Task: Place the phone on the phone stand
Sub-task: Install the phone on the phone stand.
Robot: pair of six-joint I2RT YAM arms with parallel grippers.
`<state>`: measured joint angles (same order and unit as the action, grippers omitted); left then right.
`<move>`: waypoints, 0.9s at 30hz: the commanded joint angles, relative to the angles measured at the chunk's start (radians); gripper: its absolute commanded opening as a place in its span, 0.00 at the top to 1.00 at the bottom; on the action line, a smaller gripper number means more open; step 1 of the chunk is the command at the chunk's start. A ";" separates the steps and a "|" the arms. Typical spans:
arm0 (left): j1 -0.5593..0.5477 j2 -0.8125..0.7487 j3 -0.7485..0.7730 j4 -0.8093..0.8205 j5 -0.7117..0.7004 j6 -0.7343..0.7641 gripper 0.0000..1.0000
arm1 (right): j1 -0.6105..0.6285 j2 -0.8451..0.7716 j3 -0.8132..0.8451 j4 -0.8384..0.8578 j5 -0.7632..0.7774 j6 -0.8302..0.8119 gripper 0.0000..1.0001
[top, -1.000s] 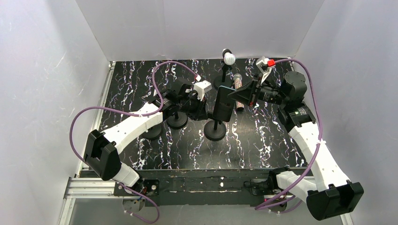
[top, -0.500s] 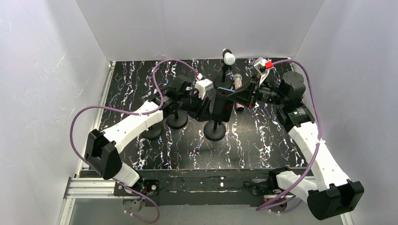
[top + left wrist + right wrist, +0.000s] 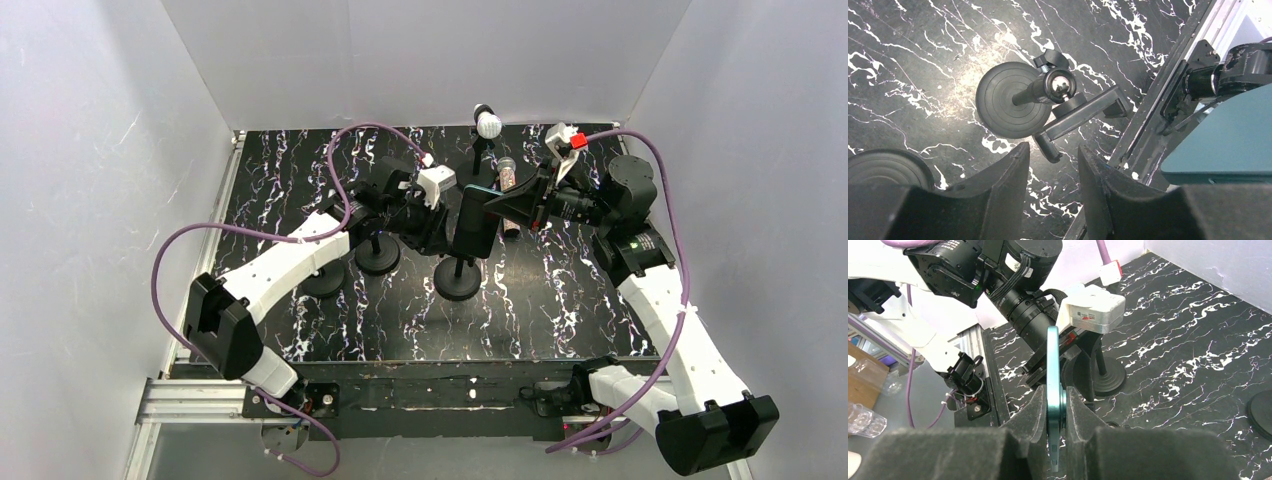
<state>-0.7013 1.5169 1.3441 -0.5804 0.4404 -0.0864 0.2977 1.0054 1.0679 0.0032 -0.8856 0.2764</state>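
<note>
Checking the top external view first: the left hand (image 3: 436, 224) has barely moved since a second ago and sits just beside the phone (image 3: 473, 222), which hangs upright above the phone stand (image 3: 459, 281) at centre. The right hand (image 3: 497, 205) reaches in from the right and has held the phone in place over the same span. The phone is not yet seated; the stand's foot rests on the tabletop (image 3: 560, 300) below it. Left wrist view: the left hand's fingers (image 3: 1003, 185) at the bottom edge stand apart with nothing between them, released, where a second ago they were nearly closed. Past them, at centre frame, the stand's ball joint (image 3: 1060, 85) and clamp bracket (image 3: 1083, 112) lie bare. The teal phone fills the lower right, apart from the bracket. Right wrist view: the right hand is clenched on the phone, seen edge-on at centre and pinched between both pads (image 3: 1035, 410), with the left arm's wrist close behind it. Reading, as judgement only: the left hand looks to have opened so as to take or steady the bracket while the right holds the phone. The task seems to sit at the approach to seating. The bracket's tilt against the phone's edge is what could foul the placing.
</note>
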 commanded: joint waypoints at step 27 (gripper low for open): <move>0.003 -0.001 0.039 -0.029 -0.009 0.040 1.00 | 0.061 0.028 -0.018 0.209 -0.127 -0.066 0.99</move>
<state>-0.6949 1.5604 1.3552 -0.6094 0.3996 -0.0410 0.3202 1.0260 1.0431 0.0914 -0.9665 0.2569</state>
